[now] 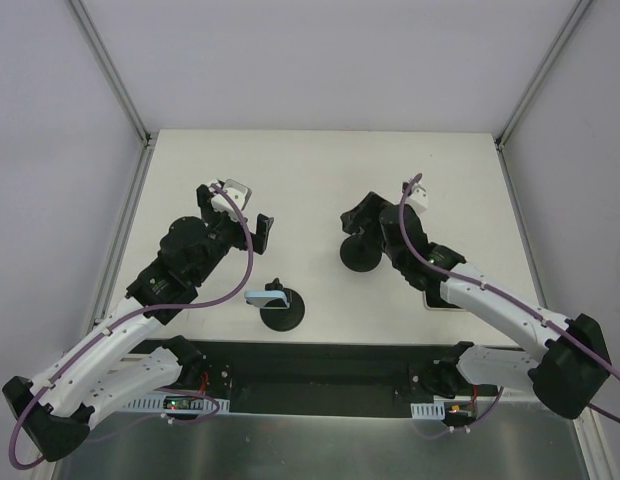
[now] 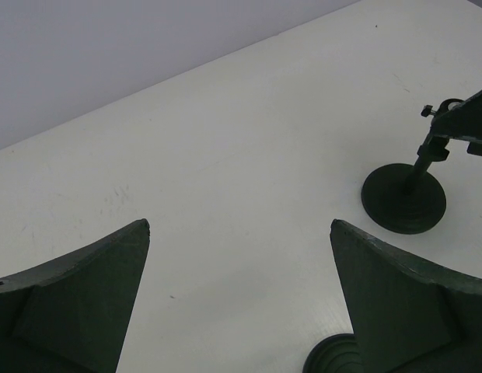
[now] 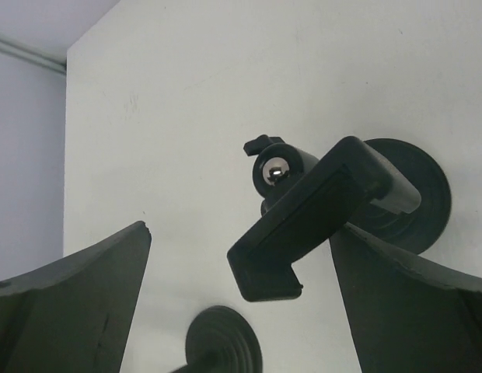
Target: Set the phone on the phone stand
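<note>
A black phone stand (image 1: pixel 360 252) with a round base and an empty cradle stands mid-table. In the right wrist view its cradle (image 3: pixel 319 214) shows between my fingertips, over the base (image 3: pixel 416 194). My right gripper (image 1: pixel 356 220) is open just above it and holds nothing (image 3: pixel 241 225). A second stand (image 1: pixel 284 311) nearer the front carries a light blue slab (image 1: pixel 265 297). A dark flat rectangle (image 1: pixel 442 301) with a pale rim, possibly the phone, lies mostly hidden under my right forearm. My left gripper (image 1: pixel 240 218) is open and empty over bare table (image 2: pixel 239 225).
The left wrist view shows the far stand (image 2: pixel 404 198) at the right and the near stand's base (image 2: pixel 334 359) at the bottom. The white table (image 1: pixel 310 160) is walled at the back and sides. A black strip (image 1: pixel 320 365) runs along the front.
</note>
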`<move>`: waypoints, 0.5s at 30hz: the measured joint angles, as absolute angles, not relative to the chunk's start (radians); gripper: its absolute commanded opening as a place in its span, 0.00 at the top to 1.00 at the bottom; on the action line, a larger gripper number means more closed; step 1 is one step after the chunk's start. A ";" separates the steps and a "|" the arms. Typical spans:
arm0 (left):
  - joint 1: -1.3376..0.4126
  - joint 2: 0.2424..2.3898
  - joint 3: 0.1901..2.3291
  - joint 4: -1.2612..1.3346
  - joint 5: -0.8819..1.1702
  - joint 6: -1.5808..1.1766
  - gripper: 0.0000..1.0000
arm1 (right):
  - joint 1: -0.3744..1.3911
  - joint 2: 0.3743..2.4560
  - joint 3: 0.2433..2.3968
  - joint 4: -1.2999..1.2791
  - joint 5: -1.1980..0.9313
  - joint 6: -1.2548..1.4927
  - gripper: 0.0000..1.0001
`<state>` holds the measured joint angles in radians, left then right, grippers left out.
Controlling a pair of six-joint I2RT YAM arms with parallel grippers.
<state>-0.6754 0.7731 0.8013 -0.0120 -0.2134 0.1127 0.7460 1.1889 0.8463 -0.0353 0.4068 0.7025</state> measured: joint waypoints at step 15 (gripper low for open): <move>-0.675 0.775 0.801 -0.012 -0.213 0.112 0.01 | 0.746 1.019 0.849 -0.170 0.185 0.312 0.00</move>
<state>-0.6754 0.7746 0.8013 -0.0124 -0.2127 0.1123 0.7456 1.0195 0.8490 -0.1703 0.1848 0.3119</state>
